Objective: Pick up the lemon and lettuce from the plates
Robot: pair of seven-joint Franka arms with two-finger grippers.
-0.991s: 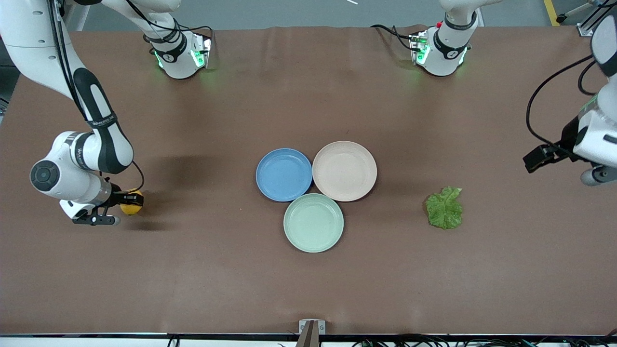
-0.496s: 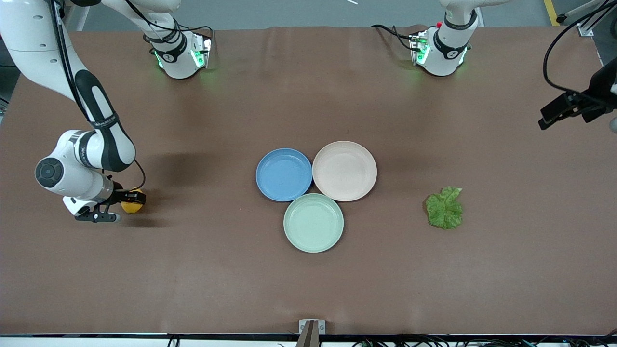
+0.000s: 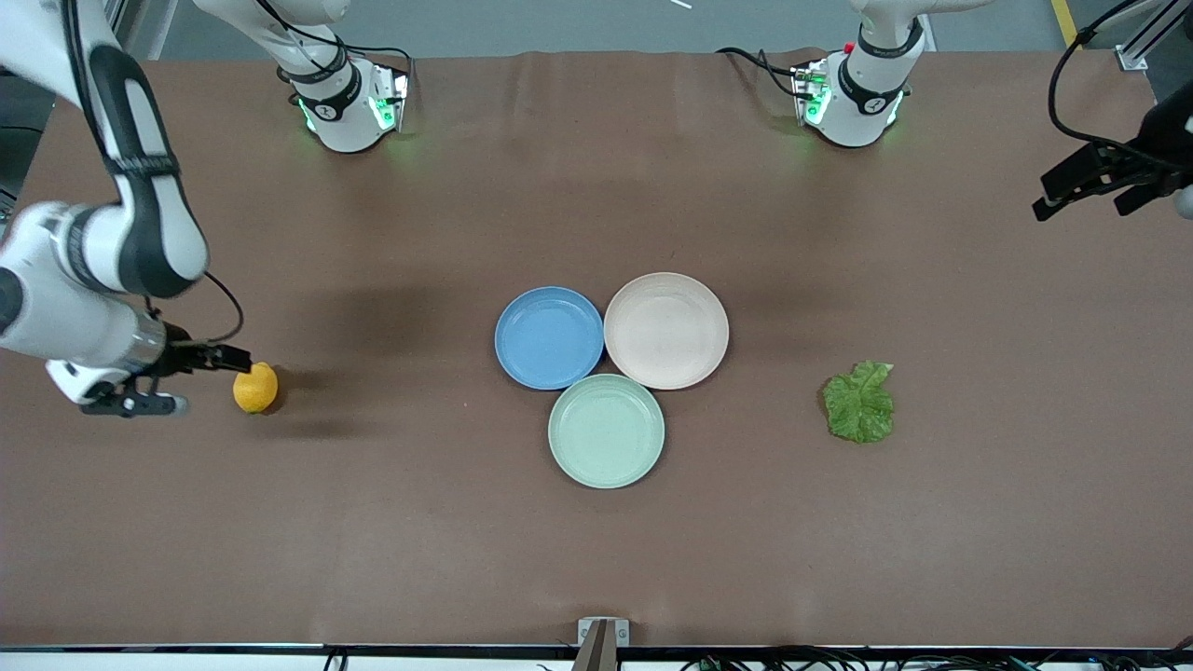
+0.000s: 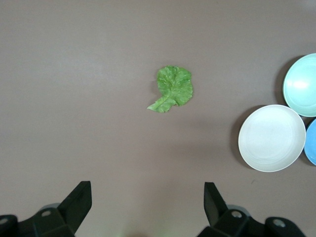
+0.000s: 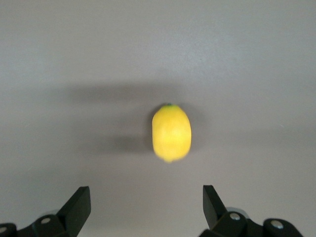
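The lemon (image 3: 254,388) lies on the bare table toward the right arm's end, well away from the plates; it also shows in the right wrist view (image 5: 171,132). My right gripper (image 3: 210,380) (image 5: 146,202) is open and empty, raised beside the lemon. The lettuce (image 3: 859,403) lies flat on the table toward the left arm's end, also in the left wrist view (image 4: 173,89). My left gripper (image 3: 1076,210) is open and empty, high over the table's edge at that end (image 4: 147,202). The blue plate (image 3: 548,337) and beige-pink plate (image 3: 665,330) are empty.
An empty mint green plate (image 3: 606,431) touches the other two plates, nearer to the front camera. All three plates cluster at the table's middle. The arm bases (image 3: 345,102) stand along the table's edge farthest from the front camera.
My right gripper let go of the lemon and drew back and up from it. My left gripper rose and moved away from the lettuce. The lemon and the lettuce stayed on the table.
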